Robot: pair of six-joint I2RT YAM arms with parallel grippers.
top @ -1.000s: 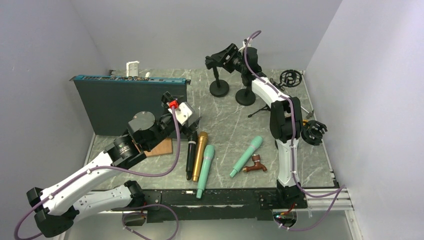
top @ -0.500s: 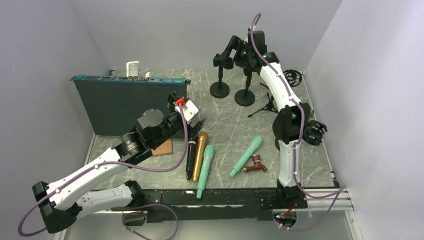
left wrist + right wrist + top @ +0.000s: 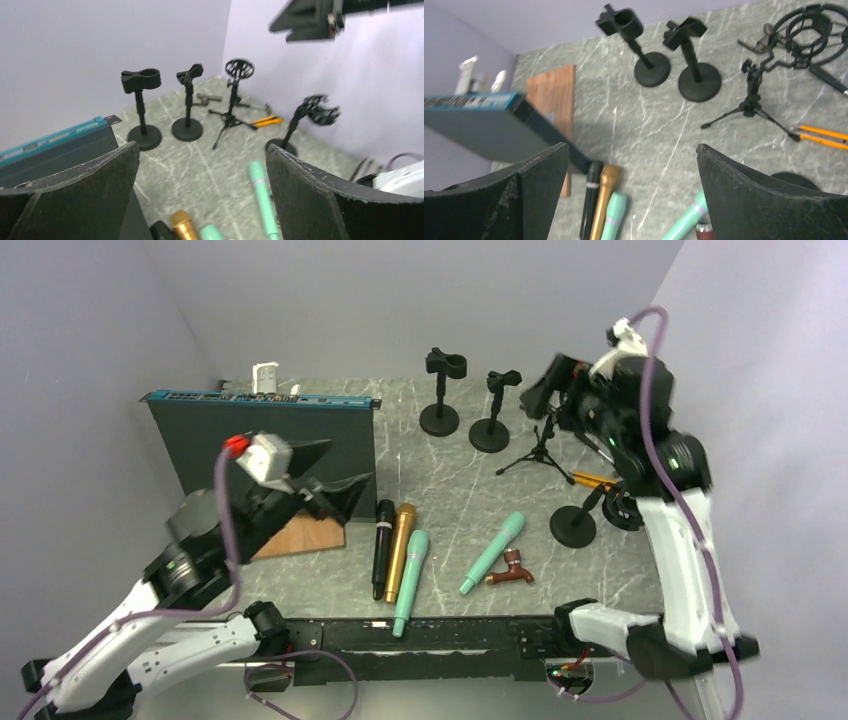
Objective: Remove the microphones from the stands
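Microphones [image 3: 400, 550] lie flat on the table [image 3: 450, 480], well apart from the two clip stands [image 3: 441, 390], while left gripper [image 3: 202, 150] and right gripper [image 3: 632, 147] hover above with jaws spread wide.

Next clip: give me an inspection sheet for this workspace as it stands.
Surface: grey marbled table.
Job's things: black microphone, gold microphone and two teal microphones lie flat near the front; four stands hold no microphone.
Clutter: dark box, wooden board, brown tap, orange tool.
Pincers: left pincer and right pincer open, raised, holding nothing.
Cables: purple cables run along both arms.
Surroundings: plain pale walls.
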